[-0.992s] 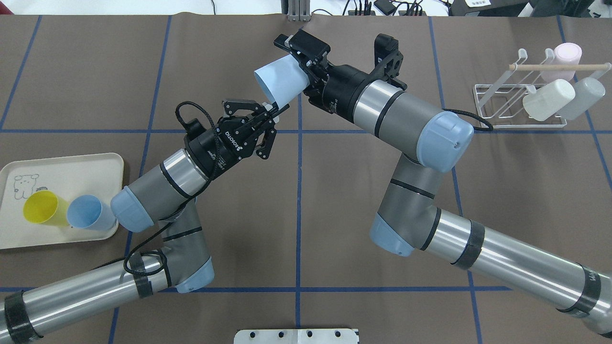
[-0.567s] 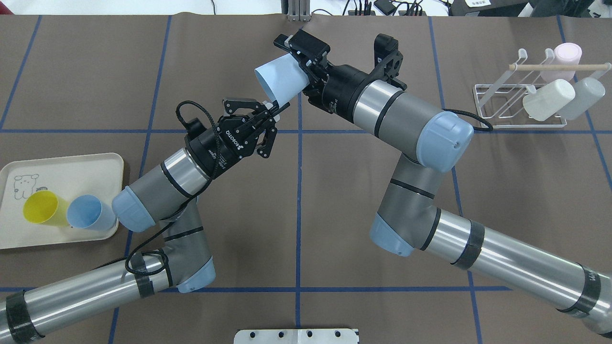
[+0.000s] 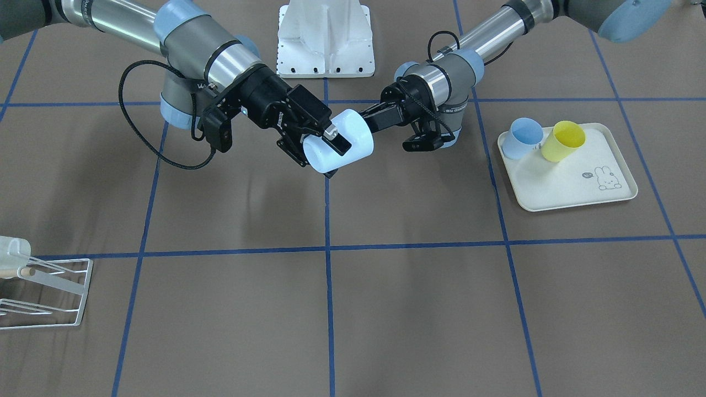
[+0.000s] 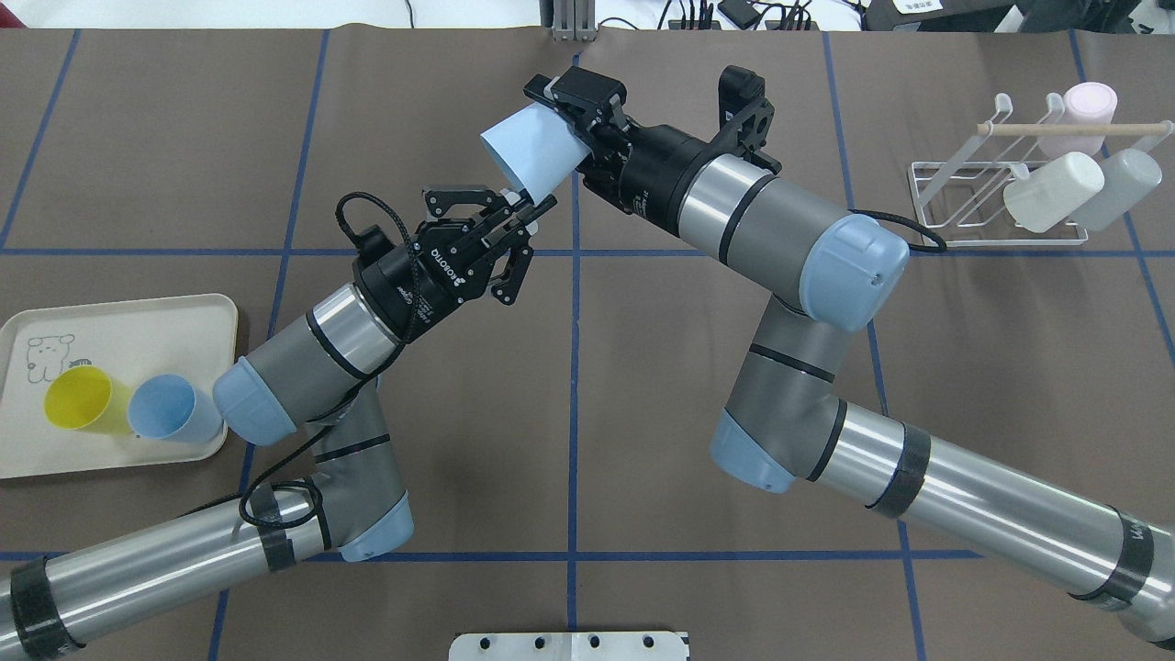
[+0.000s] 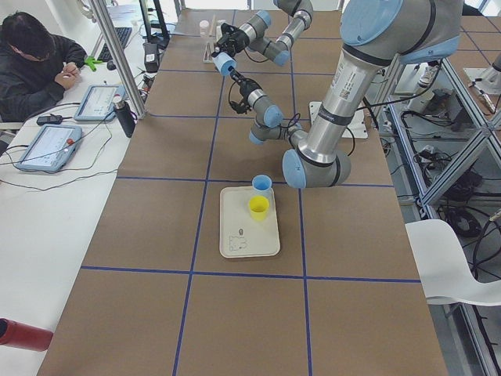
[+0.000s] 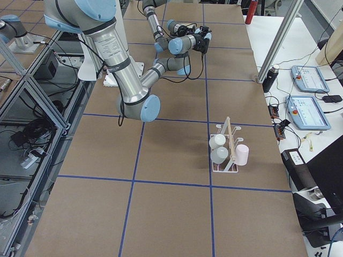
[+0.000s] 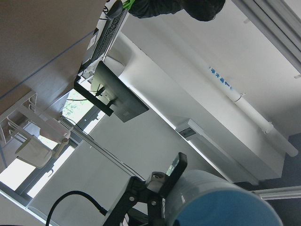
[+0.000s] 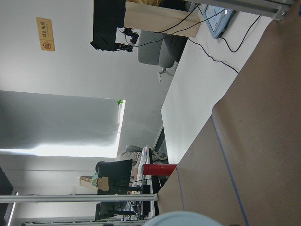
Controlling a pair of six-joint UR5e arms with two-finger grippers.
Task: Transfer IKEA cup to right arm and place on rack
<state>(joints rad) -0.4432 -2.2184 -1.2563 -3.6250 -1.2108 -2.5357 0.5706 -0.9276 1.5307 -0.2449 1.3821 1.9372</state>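
Light-blue cup (image 4: 523, 151): held clear of the tabletop (image 4: 643, 413), between the two arms, toward 12 o'clock of the grid's centre in the overhead view. It lies tilted on its side, mouth toward 8 o'clock and base toward 2 o'clock.

Right hand (image 4: 562, 138): closing on the light-blue cup near its base. One finger lies along the outer wall, its grey pad showing in the front-facing view; the other finger is mostly hidden by the cup. The right arm (image 4: 780, 220) comes in from 4 o'clock.

Left hand (image 4: 537, 209): just at 6 o'clock of the cup's mouth, tips at the lower rim. The fingers sit close together. Whether they pinch the rim or stand just free of it cannot be told. The left arm (image 4: 312, 353) comes in from 8 o'clock.

Rack (image 4: 959, 197): at 2 o'clock of the tabletop, well apart from the light-blue cup. A pink cup (image 4: 1083, 115), a white cup (image 4: 1051, 191) and a grey cup (image 4: 1115, 188) sit on its prongs by the wooden rod (image 4: 1028, 128).

Tray (image 4: 119, 321): cream, at 8 o'clock of the tabletop. It carries a yellow cup (image 4: 83, 401) and a second blue cup (image 4: 170, 410) side by side at its near edge
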